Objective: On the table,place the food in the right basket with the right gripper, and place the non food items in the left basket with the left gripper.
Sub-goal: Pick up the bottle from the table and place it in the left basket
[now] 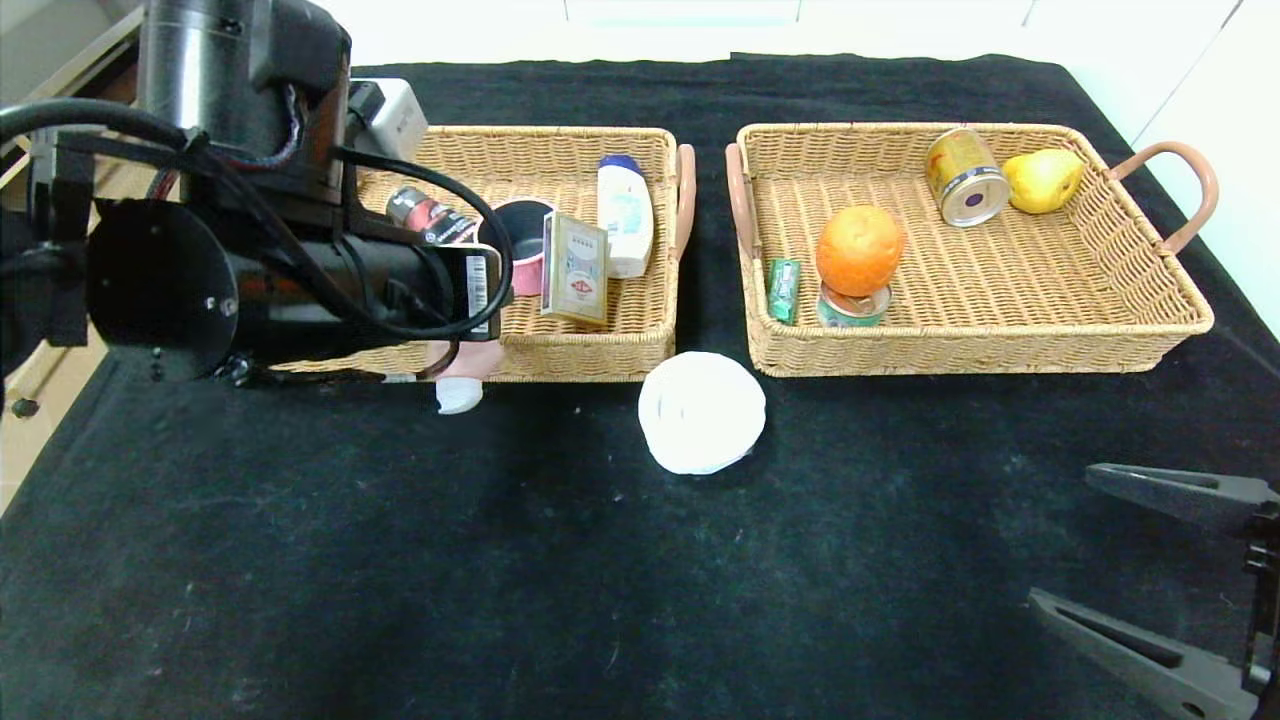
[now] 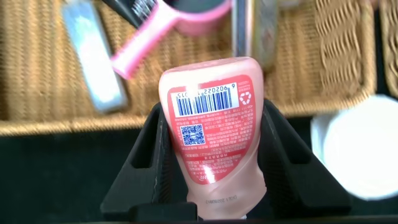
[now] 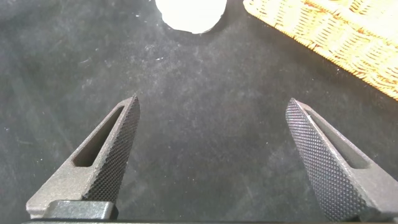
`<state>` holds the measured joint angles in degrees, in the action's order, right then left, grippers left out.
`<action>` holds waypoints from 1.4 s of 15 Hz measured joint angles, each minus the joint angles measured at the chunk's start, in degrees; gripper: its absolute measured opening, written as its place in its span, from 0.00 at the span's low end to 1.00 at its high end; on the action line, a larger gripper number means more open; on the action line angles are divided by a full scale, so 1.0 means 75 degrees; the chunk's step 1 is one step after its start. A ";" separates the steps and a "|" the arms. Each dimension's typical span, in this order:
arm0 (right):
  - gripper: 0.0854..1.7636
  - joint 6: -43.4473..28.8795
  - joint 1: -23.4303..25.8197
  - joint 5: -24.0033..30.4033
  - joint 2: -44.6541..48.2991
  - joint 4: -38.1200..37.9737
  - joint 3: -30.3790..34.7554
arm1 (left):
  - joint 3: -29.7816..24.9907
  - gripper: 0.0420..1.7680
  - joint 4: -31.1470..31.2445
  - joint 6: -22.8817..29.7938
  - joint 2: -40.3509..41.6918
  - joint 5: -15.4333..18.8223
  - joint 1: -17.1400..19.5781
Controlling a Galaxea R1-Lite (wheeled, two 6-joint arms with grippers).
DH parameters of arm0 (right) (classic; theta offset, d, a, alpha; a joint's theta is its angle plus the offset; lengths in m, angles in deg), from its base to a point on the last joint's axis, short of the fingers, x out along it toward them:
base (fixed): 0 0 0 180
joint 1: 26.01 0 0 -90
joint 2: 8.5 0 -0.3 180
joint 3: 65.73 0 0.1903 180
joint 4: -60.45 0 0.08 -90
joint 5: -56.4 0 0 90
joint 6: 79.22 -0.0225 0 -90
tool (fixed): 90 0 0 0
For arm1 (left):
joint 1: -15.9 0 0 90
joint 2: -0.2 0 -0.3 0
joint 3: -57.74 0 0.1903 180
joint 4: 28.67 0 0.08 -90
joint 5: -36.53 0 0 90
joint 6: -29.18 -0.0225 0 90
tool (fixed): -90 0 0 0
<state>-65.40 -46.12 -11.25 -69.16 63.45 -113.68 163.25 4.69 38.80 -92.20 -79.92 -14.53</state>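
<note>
My left gripper (image 2: 212,112) is shut on the pink bottle (image 2: 214,143), which hangs cap-down (image 1: 460,385) just in front of the left basket's front wall (image 1: 590,360). That basket holds the flat beige box (image 1: 575,268) and, in the left wrist view, the translucent oblong case (image 2: 93,59). The white round tub (image 1: 702,412) lies on the black table (image 1: 500,560) between the baskets' front corners. The right basket (image 1: 1150,310) holds the orange (image 1: 858,248) resting on the green-label tin (image 1: 853,307), with the gum pack (image 1: 783,290) beside them. My right gripper (image 1: 1062,538) is open and empty over the table at the front right.
The left basket also holds a white bottle with a blue cap (image 1: 625,215), a pink cup (image 1: 525,250) and a dark tube (image 1: 430,215). The right basket's back holds a gold can (image 1: 966,177) and a yellow fruit (image 1: 1042,180). The right wrist view shows the tub (image 3: 189,14) and the basket corner (image 3: 329,31).
</note>
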 joint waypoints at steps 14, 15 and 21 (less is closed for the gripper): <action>0.97 -0.0007 -0.0008 0.0008 0.0000 0.0000 0.0007 | 0.1609 0.48 -0.2258 -0.1081 -0.1812 -0.0510 0.0731; 0.97 -0.0007 -0.0008 0.0008 0.0000 0.0002 0.0010 | 0.1653 0.48 -0.2287 -0.1086 -0.1892 -0.0562 0.0751; 0.97 -0.0003 -0.0005 0.0008 0.0000 0.0002 0.0015 | 0.1708 0.48 -0.2324 -0.1073 -0.2150 -0.0639 0.0749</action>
<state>-65.42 -46.16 -11.19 -69.16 63.46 -113.57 176.06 -12.74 30.75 -108.32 -84.71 -8.91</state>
